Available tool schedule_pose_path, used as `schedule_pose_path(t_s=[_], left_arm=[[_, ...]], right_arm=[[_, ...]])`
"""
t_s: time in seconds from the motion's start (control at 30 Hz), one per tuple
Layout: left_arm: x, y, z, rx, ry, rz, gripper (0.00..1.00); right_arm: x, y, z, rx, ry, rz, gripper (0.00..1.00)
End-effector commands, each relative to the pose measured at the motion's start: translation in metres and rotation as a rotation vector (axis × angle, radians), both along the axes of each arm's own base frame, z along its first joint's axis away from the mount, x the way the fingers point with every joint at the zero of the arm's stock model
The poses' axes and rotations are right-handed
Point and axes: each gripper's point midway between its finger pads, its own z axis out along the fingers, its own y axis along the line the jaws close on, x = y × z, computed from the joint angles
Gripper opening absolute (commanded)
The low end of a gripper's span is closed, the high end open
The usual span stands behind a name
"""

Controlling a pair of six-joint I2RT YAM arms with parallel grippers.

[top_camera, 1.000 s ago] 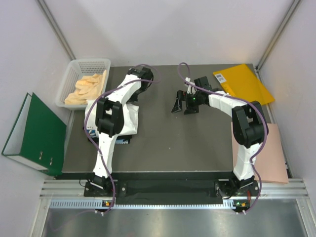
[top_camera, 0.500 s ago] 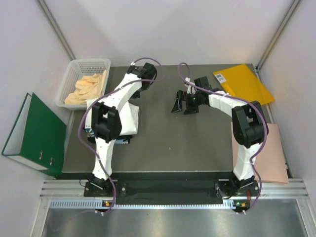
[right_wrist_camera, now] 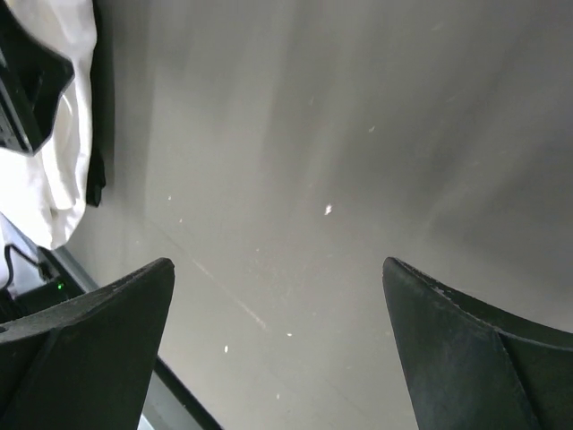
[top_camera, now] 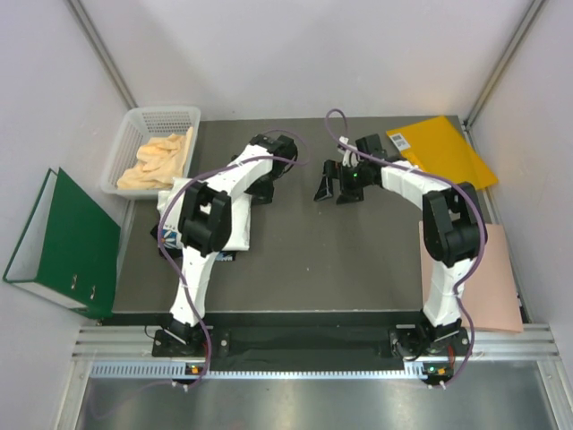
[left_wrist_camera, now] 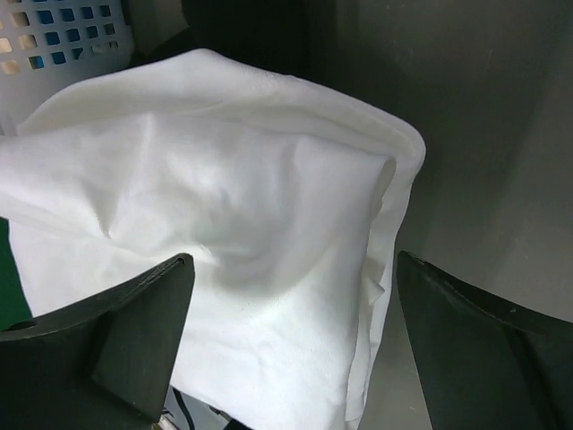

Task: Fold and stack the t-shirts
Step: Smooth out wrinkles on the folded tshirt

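Note:
The white t-shirt [top_camera: 235, 224] lies folded on the left of the dark table, and a black t-shirt [top_camera: 224, 257] peeks out under its near edge. My left gripper [top_camera: 257, 188] hovers open over the fold's right edge. In the left wrist view the white cloth [left_wrist_camera: 224, 224] spreads below my open left gripper [left_wrist_camera: 291, 336], with nothing pinched. My right gripper [top_camera: 329, 184] stands open over bare table at centre back. The right wrist view has the gripper [right_wrist_camera: 277, 340] empty, the white shirt [right_wrist_camera: 63, 161] far left and a black edge [right_wrist_camera: 97, 116] beside it.
A white basket [top_camera: 134, 121] holding yellow-orange cloth sits at the back left, its wall [left_wrist_camera: 54, 36] showing in the left wrist view. A green binder [top_camera: 63, 242] lies off the table's left. An orange envelope [top_camera: 443, 148] is at back right, a pink sheet [top_camera: 488, 282] along the right edge.
My left gripper has gone from shut to open, letting go of the white shirt, and its arm swung right. The right gripper shifted slightly toward the back.

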Motion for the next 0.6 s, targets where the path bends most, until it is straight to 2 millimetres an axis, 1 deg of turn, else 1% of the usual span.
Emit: schedule_pose_path(t_s=[0.0,0.03,0.07,0.1,0.13,0.17,0.23,0.27,0.3,0.33,0.37,0.4,0.43,0.47,0.5,0.53,0.57], left_arm=[[0.002,-0.004,0.034,-0.069,-0.08,0.017,0.99],[0.003,-0.006,0.038,-0.082,-0.096,0.015,0.99],[0.005,-0.008,0.048,-0.101,-0.117,0.001,0.99],[0.007,-0.009,0.053,-0.112,-0.133,0.0,0.99],[0.008,-0.009,0.06,-0.122,-0.155,0.001,0.99],[0.009,-0.011,0.063,-0.134,-0.161,-0.004,0.99],[0.004,-0.011,0.071,-0.143,-0.17,0.006,0.99],[0.004,-0.009,0.078,-0.136,-0.19,0.016,0.99],[0.004,-0.01,0.081,-0.132,-0.215,0.03,0.99],[0.006,-0.013,0.085,-0.145,-0.227,-0.014,0.99],[0.003,-0.014,0.073,-0.144,-0.21,-0.027,0.99],[0.005,-0.017,0.068,-0.147,-0.217,-0.04,0.99],[0.002,-0.022,0.058,-0.153,-0.184,-0.052,0.99],[-0.002,-0.027,0.056,-0.155,-0.176,-0.027,0.99],[-0.008,-0.037,0.049,-0.144,-0.152,-0.07,0.99],[-0.015,-0.038,0.039,-0.094,-0.088,-0.105,0.99],[-0.011,-0.043,0.051,-0.073,-0.11,-0.111,0.99]], right_arm=[[0.03,-0.022,0.053,-0.013,-0.161,-0.045,1.0],[0.035,-0.027,0.061,-0.02,-0.184,-0.057,1.0],[0.039,-0.039,0.066,-0.034,-0.192,-0.081,1.0],[0.041,-0.046,0.073,-0.035,-0.211,-0.095,1.0],[0.043,-0.052,0.076,-0.038,-0.217,-0.107,1.0],[0.045,-0.064,0.076,-0.051,-0.218,-0.124,1.0],[0.039,-0.081,0.075,-0.089,-0.214,-0.162,1.0],[0.038,-0.093,0.086,-0.093,-0.239,-0.194,1.0],[0.032,-0.101,0.076,-0.116,-0.227,-0.22,1.0],[0.03,-0.109,0.073,-0.15,-0.235,-0.235,1.0],[0.031,-0.118,0.072,-0.185,-0.252,-0.272,1.0],[0.025,-0.121,0.063,-0.181,-0.228,-0.272,1.0],[0.019,-0.126,0.055,-0.187,-0.195,-0.27,1.0],[0.015,-0.131,0.049,-0.188,-0.173,-0.294,1.0],[0.005,-0.131,0.034,-0.173,-0.141,-0.29,0.99],[0.001,-0.13,0.031,-0.148,-0.123,-0.29,1.0],[-0.003,-0.127,0.028,-0.135,-0.109,-0.279,1.0]])
